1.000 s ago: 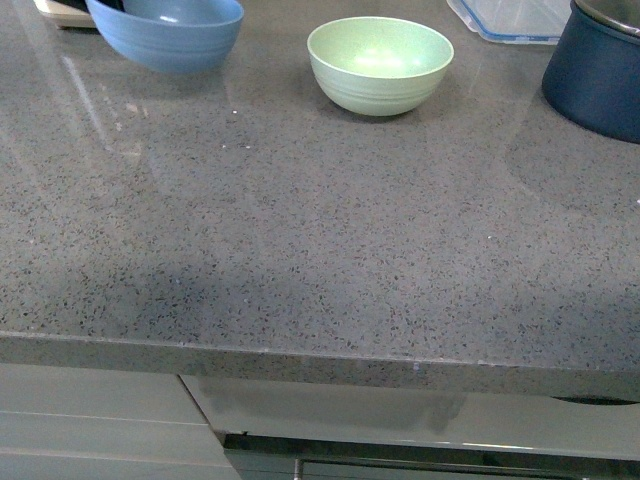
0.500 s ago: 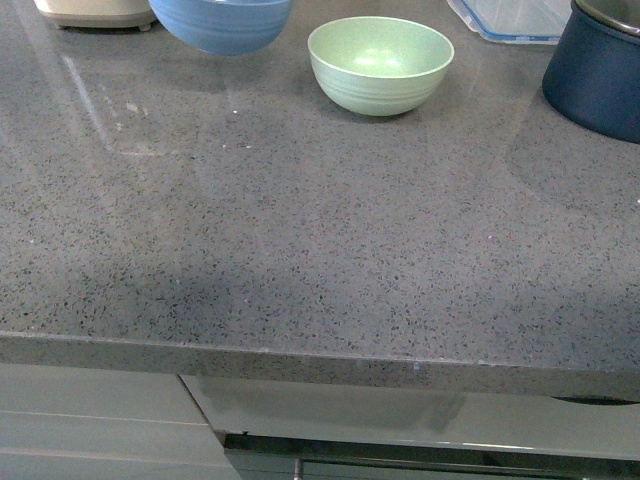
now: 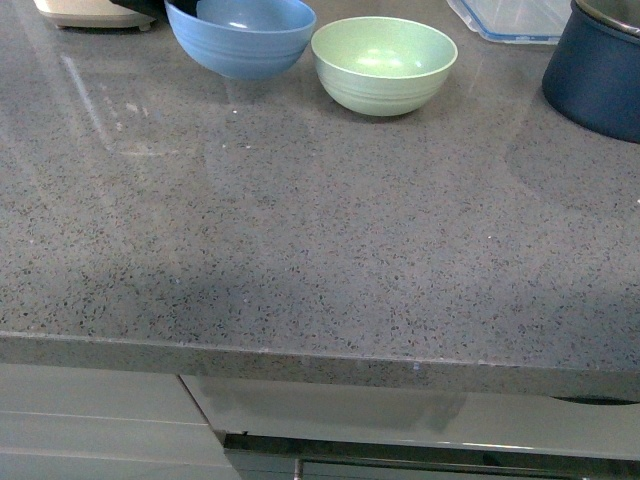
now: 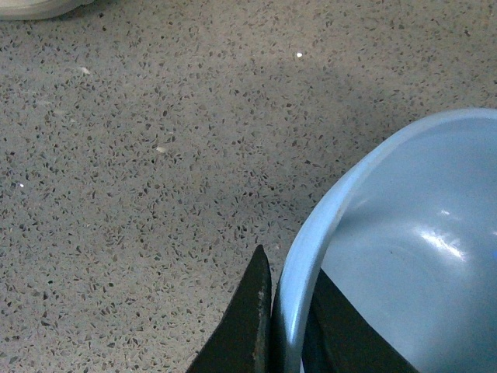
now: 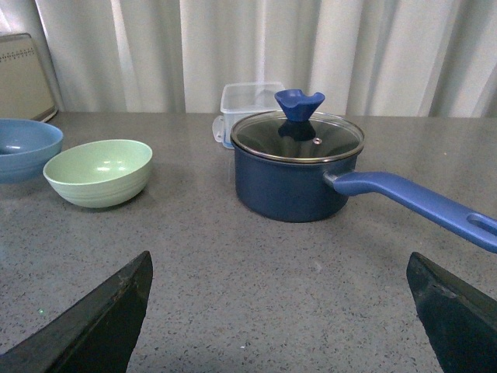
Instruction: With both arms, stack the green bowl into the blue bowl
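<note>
Grey speckled counter (image 3: 320,250) all round. Left gripper (image 4: 291,268) is clamped on the rim of the blue bowl (image 3: 240,40), 1 finger (image 4: 248,326) outside the wall and 1 inside; whether the bowl rests on the counter, I cannot tell. Right gripper (image 5: 279,311) points low across the counter, jaws spread wide, nothing between them. Green bowl (image 3: 385,65) stands ahead of it to its left, just beside the blue one, on the side away from the left gripper. Count: 2 bowls, 1 navy lidded pot (image 5: 291,183), 1 clear box (image 5: 250,97).
</note>
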Controlling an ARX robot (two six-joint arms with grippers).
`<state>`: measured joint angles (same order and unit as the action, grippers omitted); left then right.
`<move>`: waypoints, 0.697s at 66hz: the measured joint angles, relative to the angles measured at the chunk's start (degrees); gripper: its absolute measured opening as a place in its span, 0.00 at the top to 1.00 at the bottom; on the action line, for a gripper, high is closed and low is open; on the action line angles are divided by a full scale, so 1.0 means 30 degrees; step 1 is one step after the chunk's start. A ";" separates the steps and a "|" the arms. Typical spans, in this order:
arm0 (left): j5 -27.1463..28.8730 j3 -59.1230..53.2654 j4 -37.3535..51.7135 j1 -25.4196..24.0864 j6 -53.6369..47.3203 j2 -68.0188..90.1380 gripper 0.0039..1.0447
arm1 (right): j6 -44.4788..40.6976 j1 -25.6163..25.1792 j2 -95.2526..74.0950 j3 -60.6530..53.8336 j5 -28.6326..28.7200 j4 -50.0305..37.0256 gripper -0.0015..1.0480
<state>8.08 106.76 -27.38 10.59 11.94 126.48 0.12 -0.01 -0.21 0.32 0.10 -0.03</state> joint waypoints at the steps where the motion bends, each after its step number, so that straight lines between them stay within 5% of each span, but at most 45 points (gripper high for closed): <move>1: 0.0007 -0.0036 0.0036 -0.0007 0.0036 0.0015 0.95 | 0.0000 0.0000 0.0000 0.0000 0.0000 0.0000 0.10; 20: 0.0262 -0.0597 0.0255 -0.0007 0.0583 0.0335 0.95 | 0.0000 0.0000 0.0000 0.0000 0.0000 0.0000 0.10; 46: 0.0692 -0.0831 0.0321 -0.0044 0.1093 0.0342 0.36 | 0.0000 0.0000 0.0000 0.0000 0.0000 0.0000 0.10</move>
<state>10.15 104.27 -26.41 10.46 15.22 127.50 0.12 -0.01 -0.21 0.32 0.10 -0.03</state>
